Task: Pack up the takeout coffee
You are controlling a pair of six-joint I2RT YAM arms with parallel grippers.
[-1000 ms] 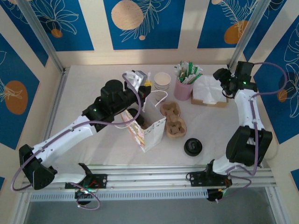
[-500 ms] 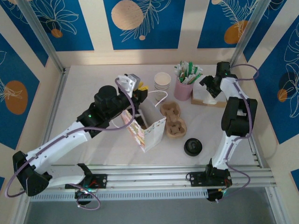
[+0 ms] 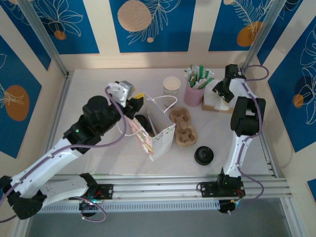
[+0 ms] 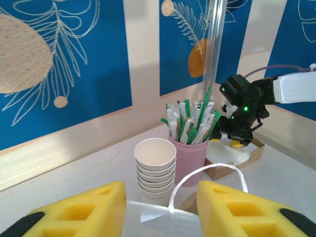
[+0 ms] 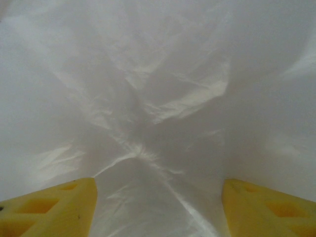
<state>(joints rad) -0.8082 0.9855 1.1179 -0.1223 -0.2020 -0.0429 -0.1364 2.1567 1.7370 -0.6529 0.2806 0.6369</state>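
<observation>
A white paper bag [image 3: 160, 140] stands open at the table's middle. Inside its mouth shows a round black lid [image 3: 141, 120], the takeout coffee; the cup body is hidden by the bag wall. My left gripper [image 3: 137, 100] hovers open just above the bag's far left rim. In the left wrist view the bag's rim [image 4: 163, 224] and white handle loop [image 4: 212, 169] lie between the yellow fingers [image 4: 84, 210] of the left gripper [image 4: 160, 195]. My right gripper [image 3: 223, 92] stands open, low over white napkins [image 5: 158, 98], with a napkin between the fingers of the right gripper [image 5: 158, 197].
A stack of lidless cream cups [image 3: 172, 85] and a pink holder of stirrers [image 3: 195, 92] stand at the back. Brown cup carriers [image 3: 183, 126] lie right of the bag. A pile of black lids [image 3: 204, 155] sits near the front. The napkin box [image 3: 217, 104] is at the back right.
The left arm has drawn back to the left, its gripper still just above the bag's left rim. The right gripper has come down onto the napkins.
</observation>
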